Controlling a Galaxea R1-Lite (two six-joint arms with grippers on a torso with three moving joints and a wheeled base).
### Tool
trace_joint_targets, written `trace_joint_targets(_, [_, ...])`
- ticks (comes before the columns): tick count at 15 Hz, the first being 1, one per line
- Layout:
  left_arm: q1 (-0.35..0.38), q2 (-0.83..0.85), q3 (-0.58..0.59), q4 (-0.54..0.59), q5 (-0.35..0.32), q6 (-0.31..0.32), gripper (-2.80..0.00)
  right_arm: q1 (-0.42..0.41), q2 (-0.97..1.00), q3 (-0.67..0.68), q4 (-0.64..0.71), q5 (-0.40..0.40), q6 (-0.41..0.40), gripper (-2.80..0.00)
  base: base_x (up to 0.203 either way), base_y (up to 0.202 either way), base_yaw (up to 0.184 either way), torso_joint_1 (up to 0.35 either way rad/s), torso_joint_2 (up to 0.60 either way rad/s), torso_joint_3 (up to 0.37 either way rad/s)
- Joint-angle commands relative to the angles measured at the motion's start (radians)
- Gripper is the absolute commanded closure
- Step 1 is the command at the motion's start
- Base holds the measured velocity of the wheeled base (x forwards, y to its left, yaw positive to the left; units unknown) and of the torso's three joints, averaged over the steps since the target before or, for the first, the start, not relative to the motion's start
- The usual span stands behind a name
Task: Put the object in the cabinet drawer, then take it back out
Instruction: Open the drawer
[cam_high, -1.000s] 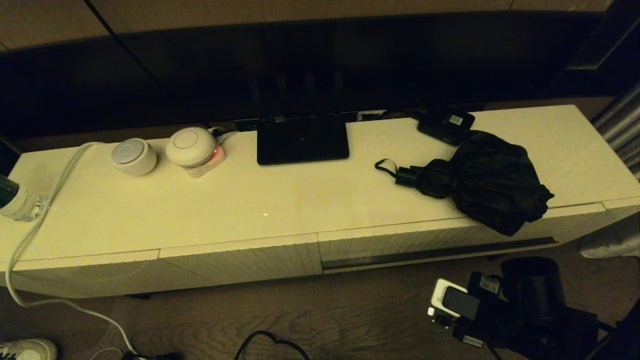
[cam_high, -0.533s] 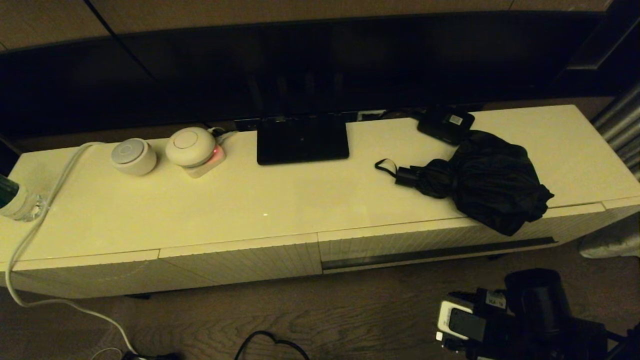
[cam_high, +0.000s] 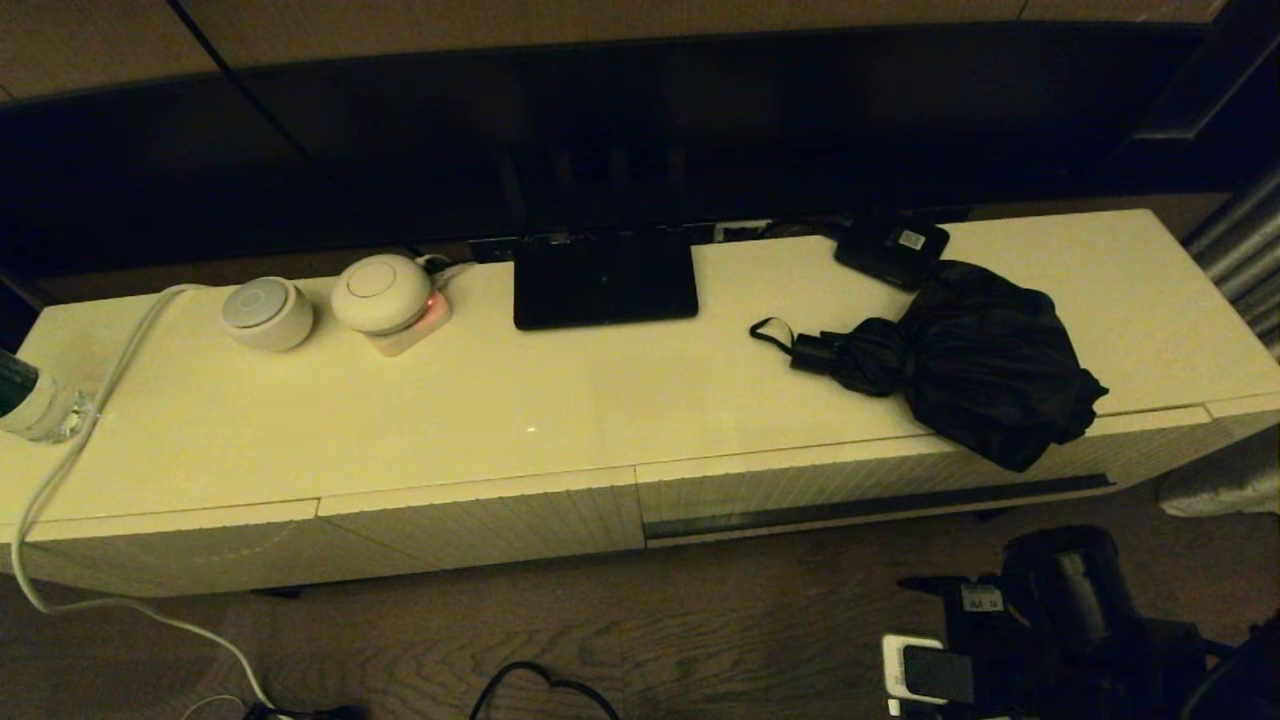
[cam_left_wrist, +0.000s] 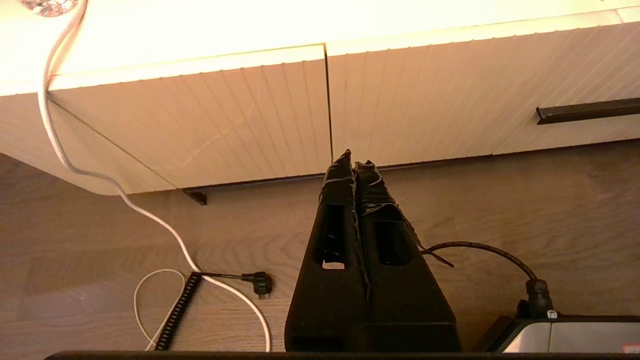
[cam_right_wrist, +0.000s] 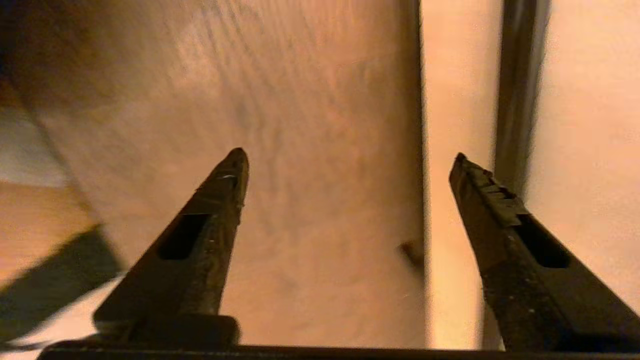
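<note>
The long cream cabinet (cam_high: 560, 420) carries the black umbrella (cam_high: 960, 360) on its top, right end, fabric drooping over the closed drawer (cam_high: 880, 480). Well below, near the floor, the right gripper (cam_right_wrist: 347, 160) hangs spread wide, empty. The left gripper (cam_left_wrist: 354, 159) is pinched together, parked low.
</note>
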Motion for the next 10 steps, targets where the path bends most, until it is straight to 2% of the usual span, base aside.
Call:
trace_joint_targets(1, [0.000,0.000,0.003,0.000,0.001,0.000,0.00,-0.022,0.027,-0.033,-0.002,0.018,-0.051,-2.80,0.000,0.000,0.000,0.000,0.00,0.000])
trace_joint_targets(5, [0.000,0.000,0.003,0.000,0.001,0.000,0.00,-0.023,0.033,-0.052,0.002,0.034,-0.063,-2.80,0.000,0.000,0.000,0.000,0.00,0.000])
trace_joint_targets(10, [0.000,0.000,0.003,0.000,0.001,0.000,0.00,-0.023,0.111,-0.076,0.002,0.054,-0.128,-2.80,0.000,0.000,0.000,0.000,0.00,0.000])
